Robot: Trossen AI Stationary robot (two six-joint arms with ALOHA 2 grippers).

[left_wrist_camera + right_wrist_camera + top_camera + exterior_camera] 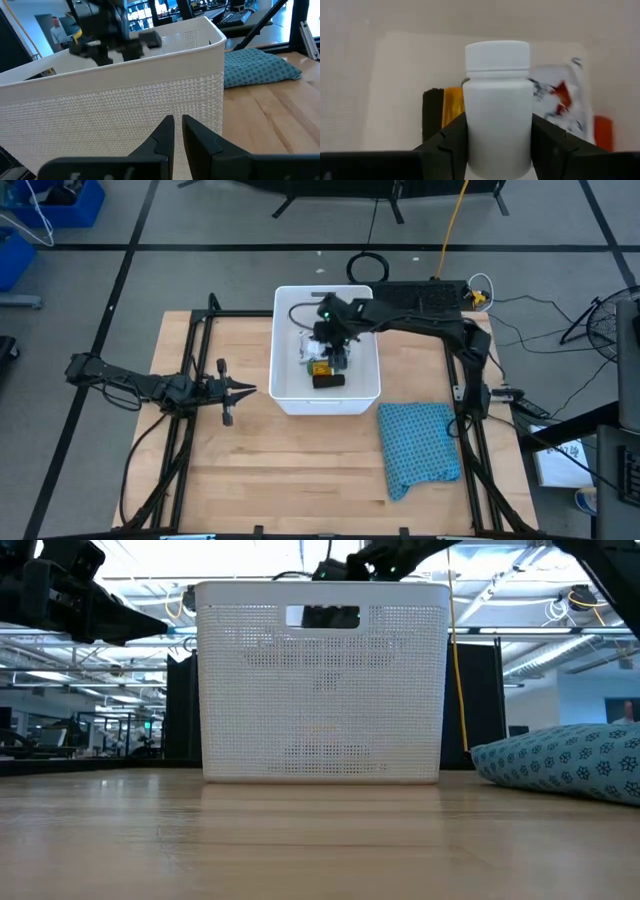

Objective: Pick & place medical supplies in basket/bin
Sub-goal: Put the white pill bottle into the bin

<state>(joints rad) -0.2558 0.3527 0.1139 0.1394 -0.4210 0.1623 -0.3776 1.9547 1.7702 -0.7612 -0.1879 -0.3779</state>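
Blue knitted cloth (420, 448) on the wooden table (250, 470), person (58, 33) in the room behind

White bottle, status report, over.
Right claw shut on white bottle, over the white basket. Left claw shut, idle beside basket. Nothing in the way.

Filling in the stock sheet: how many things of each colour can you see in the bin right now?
White: 2, bottle held by right gripper, packet
Black: 1, block
Yellow-orange: 1
Orange: 1
Total: 5 in the bin
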